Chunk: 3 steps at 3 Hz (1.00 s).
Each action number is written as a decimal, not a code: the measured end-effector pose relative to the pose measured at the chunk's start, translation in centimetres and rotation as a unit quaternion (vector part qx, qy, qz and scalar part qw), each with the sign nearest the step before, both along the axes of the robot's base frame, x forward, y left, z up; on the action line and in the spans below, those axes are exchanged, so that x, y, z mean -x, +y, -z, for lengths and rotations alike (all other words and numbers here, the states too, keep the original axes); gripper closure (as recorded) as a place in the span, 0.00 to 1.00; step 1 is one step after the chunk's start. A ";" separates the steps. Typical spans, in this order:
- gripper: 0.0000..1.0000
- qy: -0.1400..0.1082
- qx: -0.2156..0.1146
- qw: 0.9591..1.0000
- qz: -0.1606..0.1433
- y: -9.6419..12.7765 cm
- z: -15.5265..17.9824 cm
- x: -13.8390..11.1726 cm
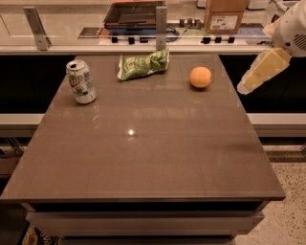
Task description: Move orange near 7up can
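The orange [200, 77] sits on the brown table [143, 158] at the back right. The 7up can [81, 82] stands upright at the back left of the table, far to the left of the orange. My gripper [247, 85] hangs in the air off the table's right edge, to the right of the orange and apart from it. It holds nothing that I can see.
A green snack bag [142, 65] lies at the back of the table between the can and the orange. A counter with a cardboard box [224, 14] and a metal post [161, 26] runs behind the table. Speckled floor [287, 191] shows at the right.
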State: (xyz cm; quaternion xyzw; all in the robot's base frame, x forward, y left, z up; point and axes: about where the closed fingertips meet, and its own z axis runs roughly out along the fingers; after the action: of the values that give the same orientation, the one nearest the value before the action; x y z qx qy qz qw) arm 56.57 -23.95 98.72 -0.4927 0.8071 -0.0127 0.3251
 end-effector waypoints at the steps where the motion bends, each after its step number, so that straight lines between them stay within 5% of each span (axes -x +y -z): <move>1: 0.00 -0.008 -0.020 1.000 0.022 0.1 1.0 -3.5; 2: 0.00 -0.009 -0.050 0.998 0.044 0.5 2.9 -7.9; 3: 0.00 -0.009 -0.050 0.998 0.044 0.5 2.9 -7.9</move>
State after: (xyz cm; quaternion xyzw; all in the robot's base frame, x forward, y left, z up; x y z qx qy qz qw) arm 64.44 -23.48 95.86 -0.4402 0.8247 0.0089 0.3551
